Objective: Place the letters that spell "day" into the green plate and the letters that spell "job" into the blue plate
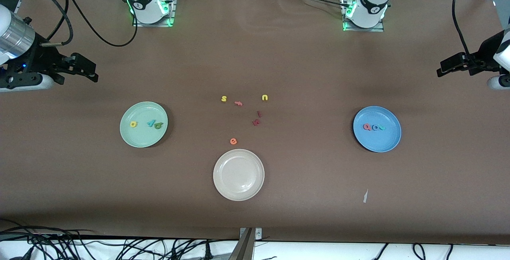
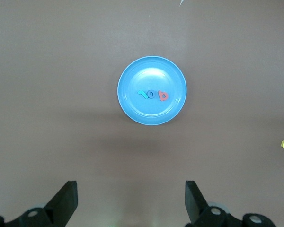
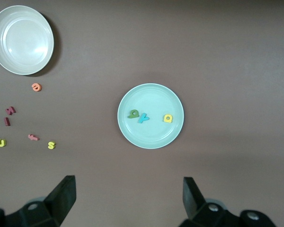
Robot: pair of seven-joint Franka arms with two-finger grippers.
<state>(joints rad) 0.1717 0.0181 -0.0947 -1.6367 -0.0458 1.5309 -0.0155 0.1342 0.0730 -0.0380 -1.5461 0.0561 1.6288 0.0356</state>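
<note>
Left gripper point(image 1: 448, 67) open and empty, hanging over bare surface point(image 1: 303, 64) at the left arm's end, jaws spread wide in its wrist view. Right gripper point(image 1: 89, 70) likewise open and empty, over the surface at the right arm's end. We read both arms as drawn back and waiting, each wrist camera looking down on its own plate. The blue plate point(image 1: 377, 129) lies on the surface toward the front camera from the left gripper; in it sit the coral b point(image 1: 367, 127), the blue o point(image 1: 375, 127) and the teal j point(image 1: 382, 128), in a short touching row that runs along the table's length. The green plate point(image 1: 144, 124) lies toward the front camera from the right gripper; it holds the yellow a point(image 1: 133, 124) apart from the teal y point(image 1: 151, 123) and dark green d point(image 1: 158, 125), which touch. We judge both words already sorted, so no further pick seems called for. Between the plates, on bare surface: yellow s point(image 1: 224, 99), yellow u point(image 1: 264, 97), orange e point(image 1: 233, 141), and some red letters point(image 1: 257, 118). The cream plate point(image 1: 238, 174), nearest the front camera, holds nothing.
</note>
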